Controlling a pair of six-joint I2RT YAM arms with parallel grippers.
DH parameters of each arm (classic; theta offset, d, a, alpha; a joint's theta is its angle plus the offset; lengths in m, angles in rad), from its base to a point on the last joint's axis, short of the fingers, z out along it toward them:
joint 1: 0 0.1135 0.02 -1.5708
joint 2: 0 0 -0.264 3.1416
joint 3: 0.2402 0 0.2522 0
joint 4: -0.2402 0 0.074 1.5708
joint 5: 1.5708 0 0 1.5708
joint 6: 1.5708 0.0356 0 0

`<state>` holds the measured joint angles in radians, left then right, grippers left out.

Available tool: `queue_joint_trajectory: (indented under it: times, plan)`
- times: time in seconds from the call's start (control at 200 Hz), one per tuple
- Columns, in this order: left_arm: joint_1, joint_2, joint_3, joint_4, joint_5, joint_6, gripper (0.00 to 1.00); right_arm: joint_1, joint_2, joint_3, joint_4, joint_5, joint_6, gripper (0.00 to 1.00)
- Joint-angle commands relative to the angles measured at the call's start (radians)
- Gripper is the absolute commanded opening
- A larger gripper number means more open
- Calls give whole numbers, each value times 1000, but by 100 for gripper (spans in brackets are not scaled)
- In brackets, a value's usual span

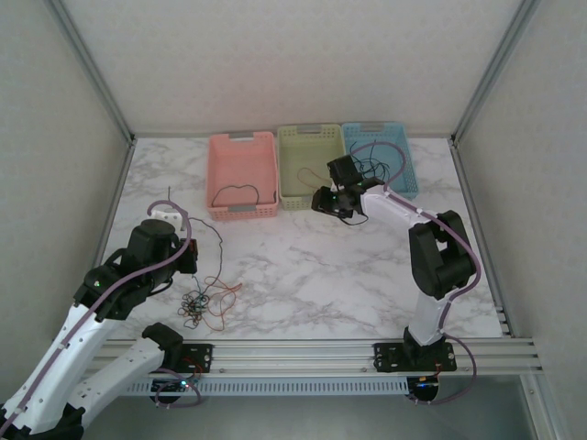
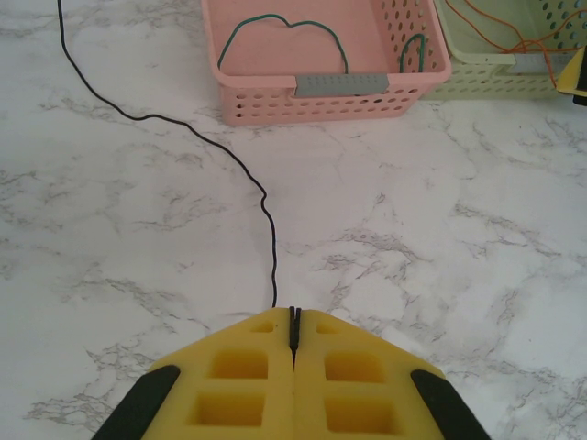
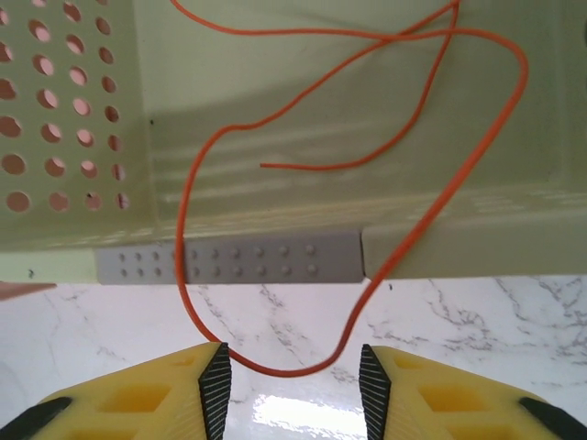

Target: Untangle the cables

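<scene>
On the bench (image 1: 367,275): clump (image 1: 195,307) knotted; green cable (image 2: 316,24) in pink basket (image 2: 321,103); left hand (image 2: 293,335) shut above black cable (image 2: 266,206); right hand (image 3: 293,367) parted around orange cable (image 3: 181,257).

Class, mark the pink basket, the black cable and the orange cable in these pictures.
pink basket (image 2: 266,103), left wrist view, front wall
black cable (image 2: 274,275), left wrist view, lower straight stretch
orange cable (image 3: 181,247), right wrist view, left descending strand

White table (image 1: 321,266) with grey marbling; pink basket (image 1: 220,213), green basket (image 1: 292,202), blue basket (image 1: 410,174), all perforated; orange wire (image 3: 180,238), black wire (image 2: 274,266), green wire (image 2: 275,16); yellow fingers (image 2: 229,385), black pads (image 3: 215,385).
</scene>
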<state>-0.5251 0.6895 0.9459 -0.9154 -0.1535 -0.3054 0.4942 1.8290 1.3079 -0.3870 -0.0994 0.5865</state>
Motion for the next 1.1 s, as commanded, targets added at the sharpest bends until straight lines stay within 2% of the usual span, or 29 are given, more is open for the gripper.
queue_joint_trajectory:
  times: [0.0,0.075,0.24,0.305,0.721,1.001,1.096]
  plan:
    - [13,3,-16,18,17,20,0,-1,17,-6,42,-8,18,39]
    - [13,2,-16,18,17,20,0,-1,19,-1,46,-13,17,31]
    - [13,1,-16,18,17,20,0,-2,-7,-7,60,-12,22,6]
    - [13,1,-16,18,16,20,0,-2,-28,-9,72,-18,24,0]
    - [14,1,-16,18,17,20,0,-22,48,223,-8,-1,-3,0]
    - [14,0,-18,18,18,20,0,-44,294,489,-94,84,-11,0]
    - [14,3,-18,19,20,20,0,-45,341,553,-122,72,-8,0]
